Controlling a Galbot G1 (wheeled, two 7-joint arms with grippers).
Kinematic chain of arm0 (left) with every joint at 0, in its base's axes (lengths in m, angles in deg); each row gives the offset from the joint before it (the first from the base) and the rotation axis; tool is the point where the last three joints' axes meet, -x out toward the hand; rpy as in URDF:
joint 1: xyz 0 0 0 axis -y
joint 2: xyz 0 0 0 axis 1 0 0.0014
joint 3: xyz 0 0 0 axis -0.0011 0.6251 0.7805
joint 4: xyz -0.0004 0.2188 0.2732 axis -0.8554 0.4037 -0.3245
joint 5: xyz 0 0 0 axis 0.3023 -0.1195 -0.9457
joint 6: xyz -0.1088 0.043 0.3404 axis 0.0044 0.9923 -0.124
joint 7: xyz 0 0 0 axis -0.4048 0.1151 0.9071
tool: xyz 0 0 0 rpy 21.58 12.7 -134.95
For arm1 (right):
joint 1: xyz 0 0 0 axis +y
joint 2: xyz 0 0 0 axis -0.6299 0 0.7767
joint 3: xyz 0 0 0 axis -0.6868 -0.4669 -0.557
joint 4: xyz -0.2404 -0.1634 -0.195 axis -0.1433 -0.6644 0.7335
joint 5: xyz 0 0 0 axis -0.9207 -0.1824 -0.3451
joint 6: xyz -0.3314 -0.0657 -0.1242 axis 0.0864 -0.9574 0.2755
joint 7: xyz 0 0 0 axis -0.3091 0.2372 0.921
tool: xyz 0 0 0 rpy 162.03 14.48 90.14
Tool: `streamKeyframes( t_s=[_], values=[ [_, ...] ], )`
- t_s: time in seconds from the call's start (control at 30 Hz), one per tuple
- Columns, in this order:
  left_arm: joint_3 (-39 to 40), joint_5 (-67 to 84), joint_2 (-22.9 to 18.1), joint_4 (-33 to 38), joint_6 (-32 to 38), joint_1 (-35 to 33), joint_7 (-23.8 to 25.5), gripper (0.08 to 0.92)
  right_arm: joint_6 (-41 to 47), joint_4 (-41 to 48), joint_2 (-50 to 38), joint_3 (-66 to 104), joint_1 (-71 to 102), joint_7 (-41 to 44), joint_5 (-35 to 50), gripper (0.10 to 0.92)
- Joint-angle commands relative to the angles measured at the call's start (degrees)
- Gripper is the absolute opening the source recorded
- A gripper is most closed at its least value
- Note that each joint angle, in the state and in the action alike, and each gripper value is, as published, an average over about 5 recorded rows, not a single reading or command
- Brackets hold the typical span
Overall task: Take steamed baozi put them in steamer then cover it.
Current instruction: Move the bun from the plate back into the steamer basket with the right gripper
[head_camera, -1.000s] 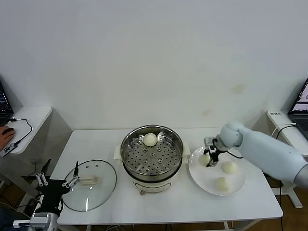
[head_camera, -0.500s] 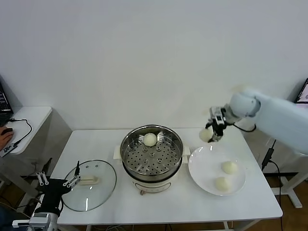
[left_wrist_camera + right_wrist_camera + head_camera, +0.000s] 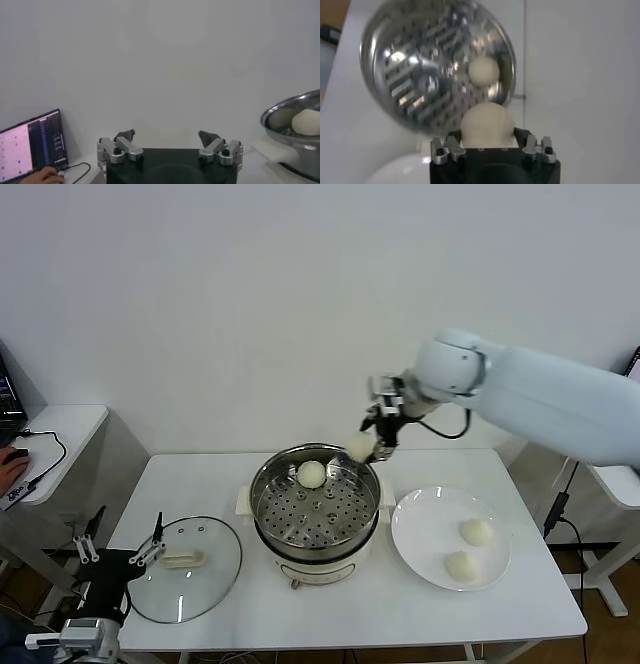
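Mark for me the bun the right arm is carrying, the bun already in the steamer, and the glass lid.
carried baozi [image 3: 359, 446], head view, middle of the bun
baozi in the steamer [image 3: 312, 474], head view, top of the bun
glass cover [image 3: 205, 552], head view, clear glass beside the handle

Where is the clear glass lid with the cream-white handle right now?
In the head view, the clear glass lid lies flat on the white table's left side, beside the shiny steel steamer pot, with the idle left hand near its edge.
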Motion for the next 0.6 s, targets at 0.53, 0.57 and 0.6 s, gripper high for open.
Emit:
streamKeyframes(
  t_s=[0.53, 0.57, 0.6],
  values=[
    [-0.07, -0.42, -0.93, 0.73, -0.11, 0.56, 0.06, 0.823, 7.78, 11.48, 20.14, 0.32, 12.47, -11.57, 4.43, 0.662],
    [-0.08, -0.43, -0.95, 0.72, -0.1, 0.57, 0.06, 0.823, 7.84, 11.76, 20.47, 0.33, 12.65, -11.63, 4.2, 0.662],
    [-0.1, -0.42, -0.95, 0.71, -0.09, 0.57, 0.07, 0.823, 7.86, 12.02, 20.75, 0.33, 12.8, -11.64, 3.97, 0.662]
  ],
)
